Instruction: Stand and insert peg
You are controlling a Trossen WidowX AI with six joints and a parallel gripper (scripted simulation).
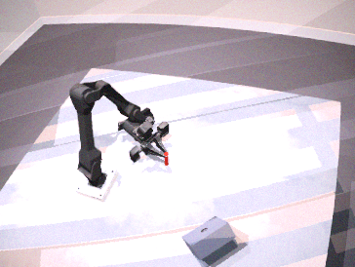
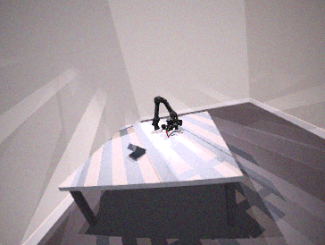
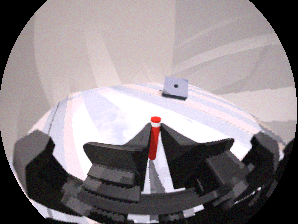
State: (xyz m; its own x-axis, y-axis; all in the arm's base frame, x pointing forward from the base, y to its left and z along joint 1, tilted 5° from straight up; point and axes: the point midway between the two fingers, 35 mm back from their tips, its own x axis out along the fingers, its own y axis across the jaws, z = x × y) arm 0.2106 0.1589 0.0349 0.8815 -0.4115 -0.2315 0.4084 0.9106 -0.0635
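Note:
The red peg (image 1: 166, 160) (image 2: 168, 134) (image 3: 153, 145) is held between the fingertips of my gripper (image 1: 165, 154) (image 3: 154, 125), which is shut on it near its banded end. The peg stands about upright in the top view, white band up and plain end down. In the wrist view it leans slightly between the fingers. I cannot tell whether its lower end touches the table. The sloped panel (image 1: 207, 239) (image 2: 137, 152) (image 3: 170, 90) stands well apart from the gripper, with its hole (image 1: 204, 230) (image 3: 176, 86) showing dark and empty in its face.
The arm's base plate (image 1: 101, 194) is on the table (image 1: 273, 161) (image 2: 196, 165), behind the gripper. The panel block is near the lower edge of the top view. The table's edge (image 2: 152, 184) shows in the exterior view.

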